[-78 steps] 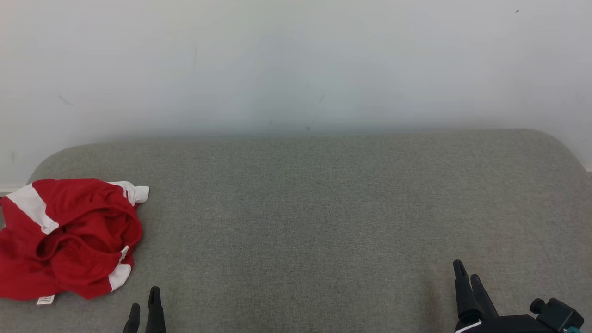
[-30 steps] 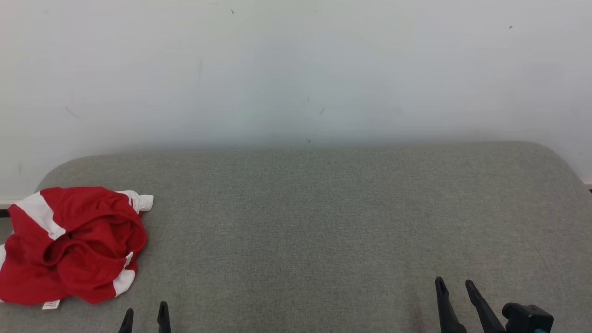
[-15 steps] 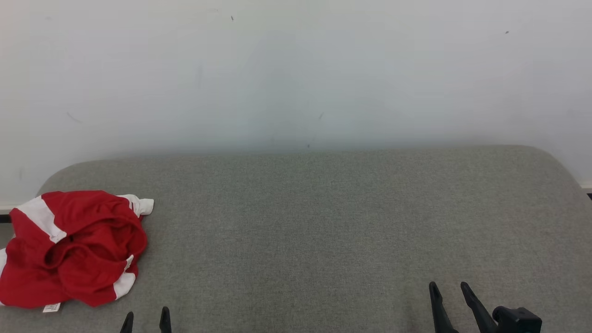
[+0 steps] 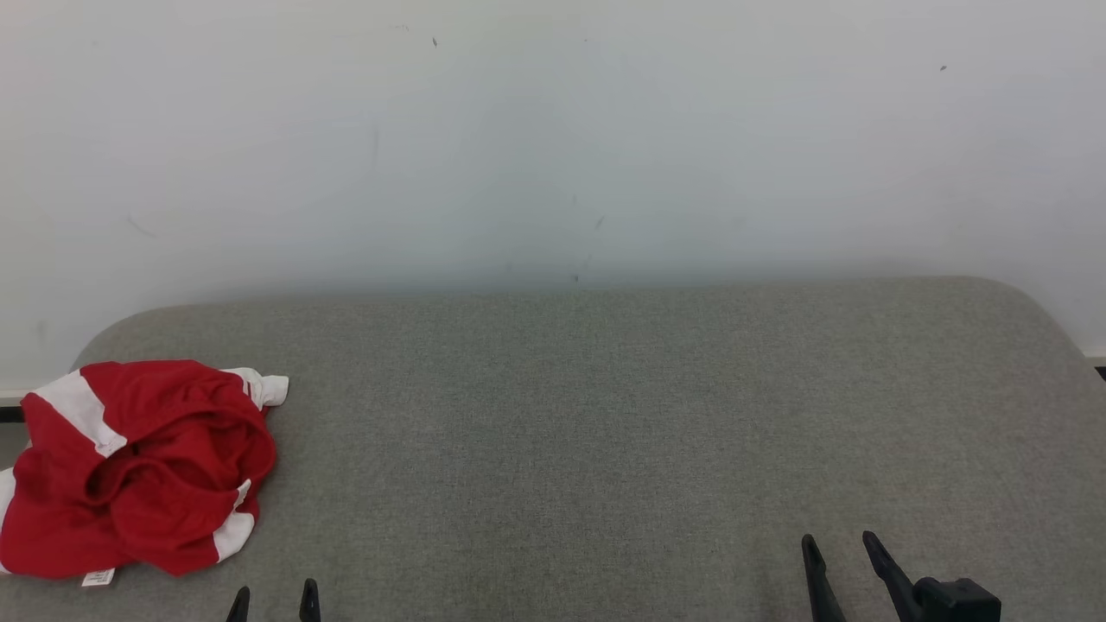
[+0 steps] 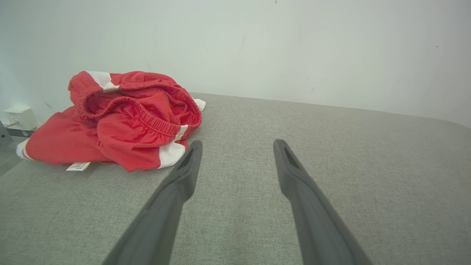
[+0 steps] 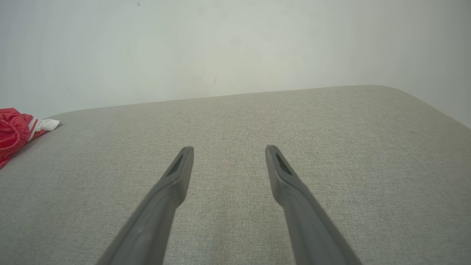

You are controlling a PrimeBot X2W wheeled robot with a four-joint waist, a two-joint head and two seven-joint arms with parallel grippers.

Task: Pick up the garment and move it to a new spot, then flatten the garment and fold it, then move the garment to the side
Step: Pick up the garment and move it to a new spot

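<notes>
Head view: the red and white garment (image 4: 138, 471) lies crumpled at the table's (image 4: 605, 432) left edge, close to the back left corner. The left gripper (image 4: 273, 600) sits at the front edge just beside the garment, not touching it, jaws apart and empty. The right gripper (image 4: 842, 553) is near the front right corner, jaws also apart and empty.

Left wrist view: the left gripper (image 5: 237, 147) is spread wide over bare table. The garment (image 5: 121, 121) is heaped ahead to the left, waistband up, with a white label (image 5: 78, 166) on its near side.

Right wrist view: the right gripper (image 6: 228, 152) is spread over bare table, well apart from the garment (image 6: 14, 134).
</notes>
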